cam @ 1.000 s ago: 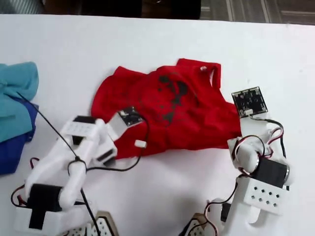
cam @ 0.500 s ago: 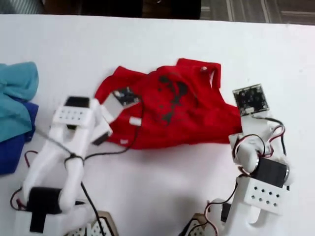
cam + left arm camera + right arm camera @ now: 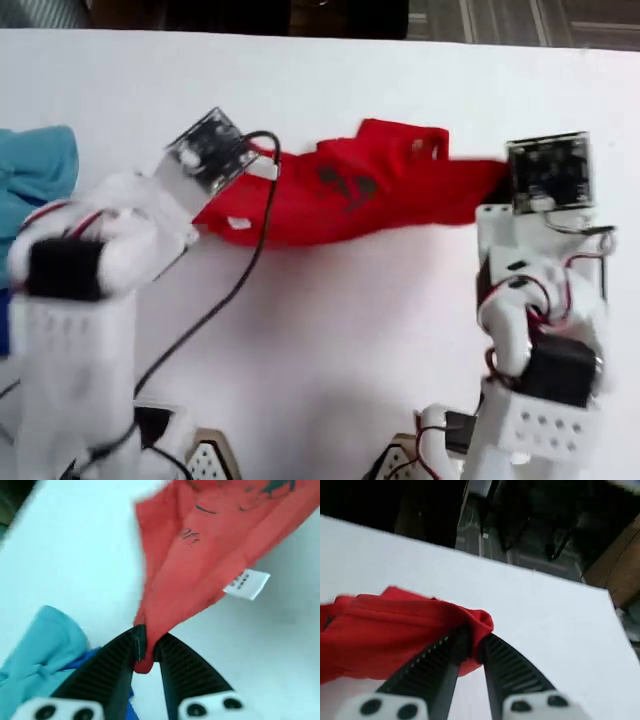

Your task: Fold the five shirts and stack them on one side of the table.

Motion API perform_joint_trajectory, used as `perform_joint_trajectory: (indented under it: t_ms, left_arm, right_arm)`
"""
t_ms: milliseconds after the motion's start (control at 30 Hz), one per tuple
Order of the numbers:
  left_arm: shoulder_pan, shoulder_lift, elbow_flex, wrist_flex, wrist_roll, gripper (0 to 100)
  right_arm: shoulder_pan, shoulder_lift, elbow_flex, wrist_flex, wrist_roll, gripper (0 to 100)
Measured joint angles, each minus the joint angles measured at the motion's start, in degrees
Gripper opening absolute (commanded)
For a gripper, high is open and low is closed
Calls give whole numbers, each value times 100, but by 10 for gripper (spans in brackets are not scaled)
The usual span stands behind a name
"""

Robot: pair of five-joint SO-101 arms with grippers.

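red shirt (image 3: 370, 185) pinched by left claw (image 3: 150, 641), right claw (image 3: 476, 638)

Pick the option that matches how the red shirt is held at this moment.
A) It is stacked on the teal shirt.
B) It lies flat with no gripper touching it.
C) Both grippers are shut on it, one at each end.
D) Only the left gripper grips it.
C: the left gripper pinches one end of the red shirt, and the right gripper pinches the other end.
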Motion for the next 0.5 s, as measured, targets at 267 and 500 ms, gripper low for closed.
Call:
perform_joint_trajectory:
  t_ms: [267, 500]
  left_arm:
    - [-457, -1020, -1152, 0, 360, 25]
    - [-721, -976, -2418, 26, 475, 25]
  right_arm:
    - [-9, -9, -1943, 44, 0, 19]
    - [0, -18, -3200, 62, 0, 19]
